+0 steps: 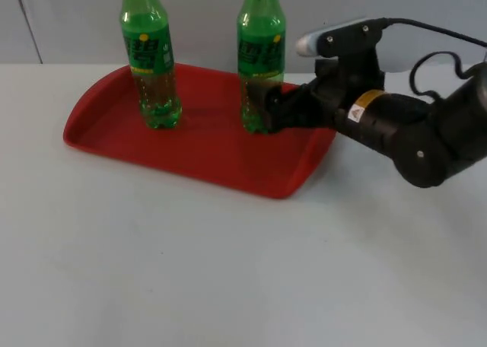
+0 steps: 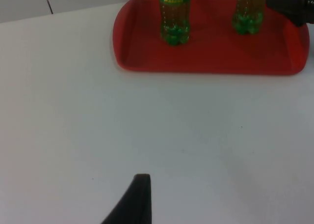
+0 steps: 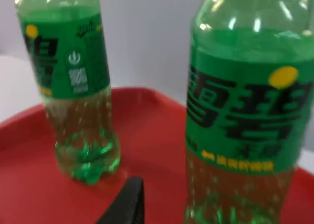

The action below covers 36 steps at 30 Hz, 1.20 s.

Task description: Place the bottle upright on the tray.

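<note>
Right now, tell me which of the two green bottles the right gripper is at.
The right-hand bottle, standing upright on the red tray with the right gripper at its lower body. The other bottle stands apart.

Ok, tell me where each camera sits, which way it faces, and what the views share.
Top view: fixed above, looking down and forward at the tray, both bottles upright on it; the right gripper is at the right bottle.
Left wrist view: on the waiting left arm, facing the tray across the table; its own fingertip shows.
Right wrist view: on the right arm, close to the right bottle; its fingertip shows.
Shared: all three see the left bottle.
</note>
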### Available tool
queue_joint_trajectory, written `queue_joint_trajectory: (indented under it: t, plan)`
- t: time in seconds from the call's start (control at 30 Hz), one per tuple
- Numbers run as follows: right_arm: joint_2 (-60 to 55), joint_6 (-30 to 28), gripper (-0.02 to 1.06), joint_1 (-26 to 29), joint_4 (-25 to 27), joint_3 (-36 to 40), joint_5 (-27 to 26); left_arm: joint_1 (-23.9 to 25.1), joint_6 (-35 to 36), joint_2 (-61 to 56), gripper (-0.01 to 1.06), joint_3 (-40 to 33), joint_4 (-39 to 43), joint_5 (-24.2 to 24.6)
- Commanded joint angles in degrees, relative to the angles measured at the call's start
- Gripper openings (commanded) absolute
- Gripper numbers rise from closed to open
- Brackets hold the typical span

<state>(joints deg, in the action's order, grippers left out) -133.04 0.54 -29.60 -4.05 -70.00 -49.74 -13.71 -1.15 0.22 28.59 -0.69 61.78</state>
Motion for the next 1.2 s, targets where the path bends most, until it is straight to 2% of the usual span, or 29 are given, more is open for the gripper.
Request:
queue_joint_trajectory:
  t: [0.0, 0.1, 0.13, 0.27, 0.33, 0.43, 0.5, 0.53, 0.6, 0.67, 0.8, 0.97, 1.03, 1.1, 1.17]
  plan:
    - [3.7, 0.0, 1.05, -0.5, -0.5, 3.7, 1.7, -0.4, 0.3, -0.2, 1.05, -0.3, 0.1, -0.2]
    - [9.2, 0.0, 1.05, -0.5, -0.4, 9.3, 6.3, -0.4, 0.3, -0.2, 1.05, -0.3, 0.1, -0.2]
    - [9.2, 0.0, 1.05, -0.5, -0.4, 9.3, 6.3, -0.4, 0.3, -0.2, 1.05, -0.3, 0.1, -0.2]
    - [16.1, 0.0, 1.05, -0.5, -0.4, 15.7, 13.7, -0.4, 0.3, -0.2, 1.05, -0.3, 0.1, -0.2]
    - [18.0, 0.0, 1.05, -0.5, -0.4, 16.9, 15.0, -0.4, 0.3, -0.2, 1.05, -0.3, 0.1, -0.2]
    - [23.6, 0.0, 1.05, -0.9, -0.4, 20.0, 21.9, -0.4, 0.3, -0.2, 1.05, -0.3, 0.1, -0.2]
    - [25.7, 0.0, 1.05, -1.6, -0.4, 20.5, 26.1, -0.4, 0.3, -0.2, 1.05, -0.3, 0.1, -0.2]
    - [25.7, 0.0, 1.05, -1.6, -0.4, 20.5, 26.1, -0.4, 0.3, -0.2, 1.05, -0.3, 0.1, -0.2]
    - [28.9, 0.0, 1.05, -2.5, -0.4, 20.5, 32.4, -0.4, 0.3, -0.2, 1.05, -0.3, 0.1, -0.2]
    - [31.0, 0.0, 1.05, -3.6, -0.4, 20.5, 36.1, -0.4, 0.3, -0.2, 1.05, -0.3, 0.1, -0.2]
    - [34.1, 0.0, 1.05, -5.1, -0.4, 20.5, 40.3, -0.4, 0.3, -0.2, 1.05, -0.3, 0.1, -0.2]
    - [37.1, 1.6, 1.05, -5.7, -0.3, 20.5, 42.8, -0.4, 0.3, -0.2, 1.05, -0.3, 0.1, -0.2]
    - [39.3, 4.4, 1.05, -5.7, -0.3, 20.5, 45.8, -0.4, 0.3, -0.2, 1.05, -0.3, 0.1, -0.2]
    - [40.0, 4.4, 1.05, -5.7, -0.3, 20.5, 47.4, -0.4, 0.3, -0.2, 1.05, -0.3, 0.1, -0.2]
    - [41.5, 4.4, 1.05, -5.7, -0.3, 20.5, 51.3, -0.4, 0.3, -0.2, 1.05, -0.3, 0.1, -0.2]
